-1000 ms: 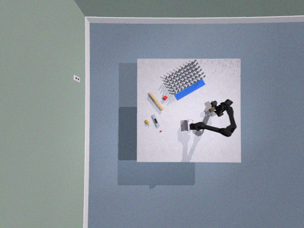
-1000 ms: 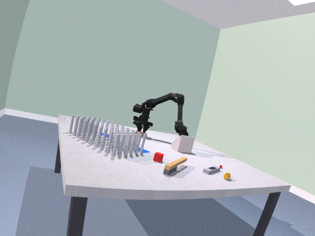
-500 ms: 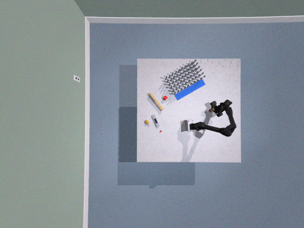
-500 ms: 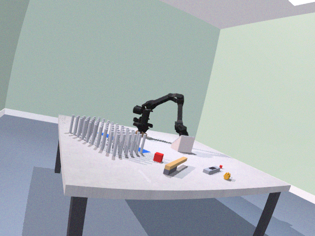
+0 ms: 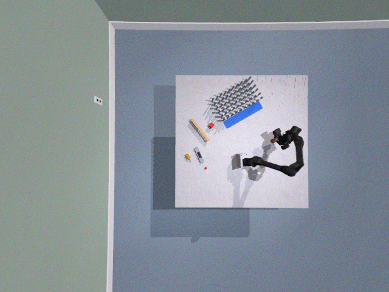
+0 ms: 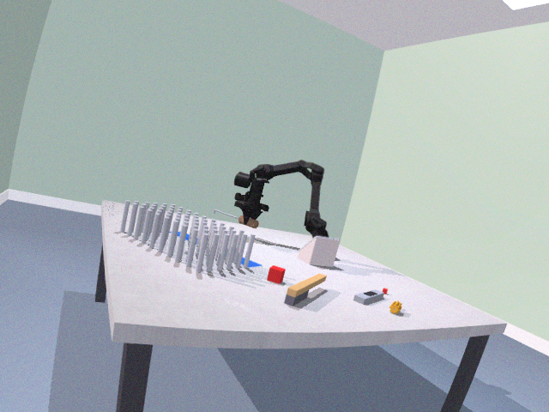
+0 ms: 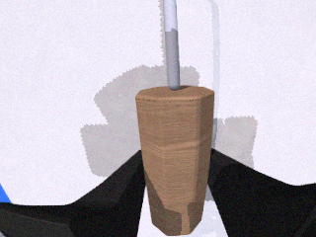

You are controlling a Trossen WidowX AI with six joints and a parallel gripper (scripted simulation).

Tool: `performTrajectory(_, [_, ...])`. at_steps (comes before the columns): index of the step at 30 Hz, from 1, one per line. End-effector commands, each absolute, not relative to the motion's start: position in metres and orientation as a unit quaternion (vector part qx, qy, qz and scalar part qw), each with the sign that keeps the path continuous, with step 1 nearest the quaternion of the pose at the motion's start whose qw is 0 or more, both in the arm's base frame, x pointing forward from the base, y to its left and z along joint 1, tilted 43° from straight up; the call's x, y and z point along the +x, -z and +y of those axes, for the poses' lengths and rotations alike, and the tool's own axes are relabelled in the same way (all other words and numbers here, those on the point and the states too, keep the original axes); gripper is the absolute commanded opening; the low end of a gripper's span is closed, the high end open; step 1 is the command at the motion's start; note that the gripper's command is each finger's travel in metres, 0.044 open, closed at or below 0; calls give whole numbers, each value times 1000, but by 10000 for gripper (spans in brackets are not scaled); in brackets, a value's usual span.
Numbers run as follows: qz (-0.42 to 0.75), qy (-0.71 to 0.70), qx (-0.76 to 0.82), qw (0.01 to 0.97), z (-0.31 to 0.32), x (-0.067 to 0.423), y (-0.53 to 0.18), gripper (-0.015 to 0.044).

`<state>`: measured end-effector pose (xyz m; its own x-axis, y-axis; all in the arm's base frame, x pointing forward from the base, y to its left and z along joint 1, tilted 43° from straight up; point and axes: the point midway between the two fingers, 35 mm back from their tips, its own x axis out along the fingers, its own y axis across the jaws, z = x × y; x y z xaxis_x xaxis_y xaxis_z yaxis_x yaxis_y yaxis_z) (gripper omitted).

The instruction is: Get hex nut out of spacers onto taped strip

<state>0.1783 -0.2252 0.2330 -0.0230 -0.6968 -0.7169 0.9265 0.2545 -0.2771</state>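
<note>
The gripper (image 7: 177, 188) is clamping the wooden handle (image 7: 176, 152) of the hook tool, its thin metal rod (image 7: 170, 20) running toward the top of the wrist frame. In the exterior view the tool is hanging just above the table (image 6: 186, 305), centre frame. The spacers (image 6: 186, 234) are standing centre-left, with the blue taped strip (image 5: 242, 114) alongside them. The nut isn't visible. Best keep the rod low and level, threading between the rows.

White square table (image 5: 276, 188) on dark legs. Spacers (image 5: 234, 100) stand upright at 12 o'clock; blue strip (image 5: 242, 114) alongside. Red cube (image 5: 211, 125), tan bar (image 5: 199, 129) at 10; grey block (image 5: 198, 154), yellow piece (image 5: 187, 156) at 9.
</note>
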Motion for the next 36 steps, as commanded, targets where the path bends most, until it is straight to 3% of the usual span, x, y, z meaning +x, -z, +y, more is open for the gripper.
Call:
performTrajectory(1, [401,596,142,681,-222,177,-236,0])
performTrajectory(17, [535,475,-29,698,-225,178,-233,0])
performTrajectory(36, [539,470,-36,698,-237,179,-221,0])
